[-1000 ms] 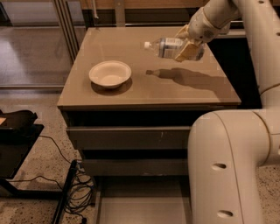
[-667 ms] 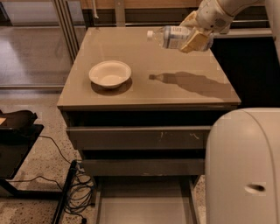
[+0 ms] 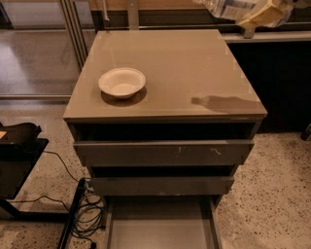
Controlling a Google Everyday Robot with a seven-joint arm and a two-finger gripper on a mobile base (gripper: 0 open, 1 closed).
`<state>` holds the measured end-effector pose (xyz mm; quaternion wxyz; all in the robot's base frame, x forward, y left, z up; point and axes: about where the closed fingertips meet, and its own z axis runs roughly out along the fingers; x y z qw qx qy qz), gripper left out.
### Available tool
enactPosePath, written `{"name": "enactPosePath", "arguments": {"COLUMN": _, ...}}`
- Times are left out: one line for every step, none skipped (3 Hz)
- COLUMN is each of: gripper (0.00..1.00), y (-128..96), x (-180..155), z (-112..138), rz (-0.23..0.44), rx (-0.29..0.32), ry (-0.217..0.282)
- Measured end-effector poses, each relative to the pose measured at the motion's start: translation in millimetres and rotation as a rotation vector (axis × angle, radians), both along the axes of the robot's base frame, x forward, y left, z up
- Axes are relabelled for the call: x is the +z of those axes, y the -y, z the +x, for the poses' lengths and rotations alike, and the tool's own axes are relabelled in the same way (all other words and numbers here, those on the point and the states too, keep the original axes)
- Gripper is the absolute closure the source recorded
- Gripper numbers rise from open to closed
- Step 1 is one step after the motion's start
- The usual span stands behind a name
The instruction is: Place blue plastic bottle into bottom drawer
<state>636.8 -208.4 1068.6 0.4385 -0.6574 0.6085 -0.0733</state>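
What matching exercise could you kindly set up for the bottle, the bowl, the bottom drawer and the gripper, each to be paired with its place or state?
Things:
1. blue plastic bottle
2. white bowl
3. bottom drawer
4. gripper

Places or states:
A. pulled open, low by the floor
B. resting on the left part of the cabinet top
C. held in the air at the upper edge of the view
D. at the top right, shut around what it carries

Pairs: 1-C, 2-B, 3-A, 4-D.
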Motion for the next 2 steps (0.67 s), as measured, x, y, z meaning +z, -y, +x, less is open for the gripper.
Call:
{"name": "enactPosePath", "arguments": {"gripper": 1.0, "y": -21, "x": 67, "z": -70, "rz": 0.056, "rx": -0.014, "ry": 0.171}}
{"name": "enactPosePath", "arguments": {"gripper": 1.0, "y": -32, "x": 72, "z": -89, "rz": 0.08, "rx": -0.034, "ry": 0.207}}
